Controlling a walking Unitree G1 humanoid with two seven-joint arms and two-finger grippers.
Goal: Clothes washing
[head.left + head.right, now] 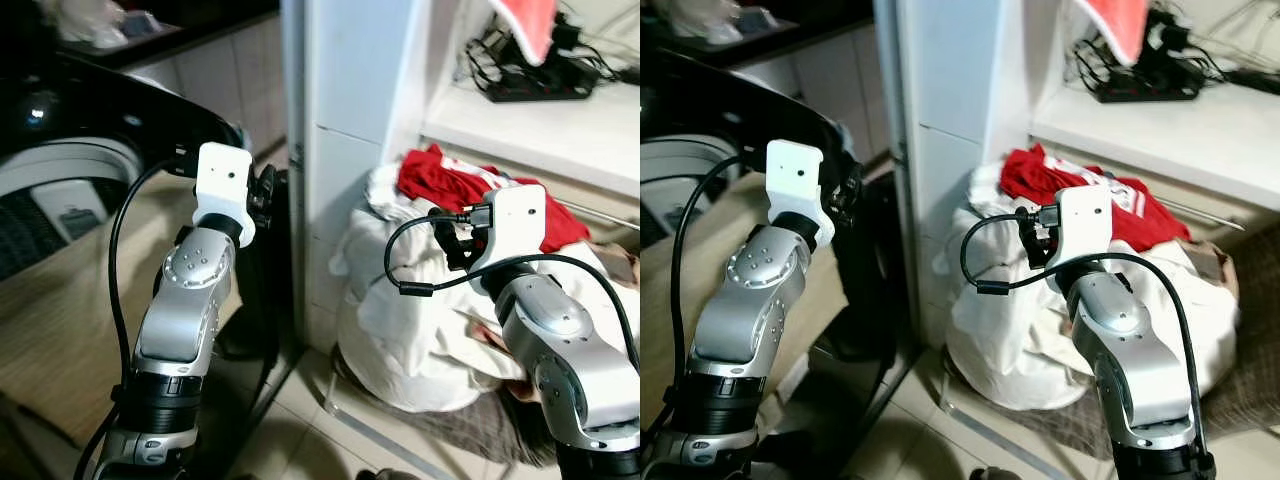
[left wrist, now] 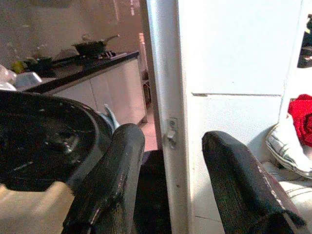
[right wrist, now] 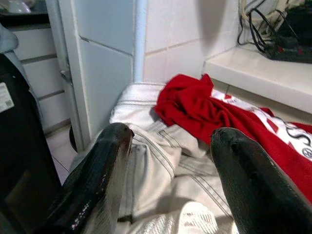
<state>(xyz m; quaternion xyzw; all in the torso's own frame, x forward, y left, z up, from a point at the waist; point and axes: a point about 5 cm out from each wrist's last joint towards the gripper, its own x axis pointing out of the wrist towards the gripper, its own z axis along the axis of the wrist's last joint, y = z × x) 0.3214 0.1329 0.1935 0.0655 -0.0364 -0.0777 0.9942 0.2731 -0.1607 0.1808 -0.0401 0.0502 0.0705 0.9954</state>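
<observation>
Laundry, a heap of crumpled white cloth (image 1: 420, 330) topped at twelve o'clock by a red printed garment (image 3: 229, 117), sits on a brown cloth-covered seat against the white pillar (image 1: 340, 150) under a white shelf (image 1: 540, 130), apparently waiting to be loaded. Just short of the heap, the right gripper (image 3: 170, 170) hangs with its black fingers spread wide and empty, seemingly lined up for a first grab. At nine o'clock, the left gripper (image 2: 168, 180), equally open and empty, is raised beside the dark washing machine's curved lid (image 1: 120, 100), probably to stay clear.

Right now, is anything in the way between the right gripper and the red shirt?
Nothing visible. The open right gripper hangs over the white cloth pile, and the red shirt lies just ahead on top.
</observation>
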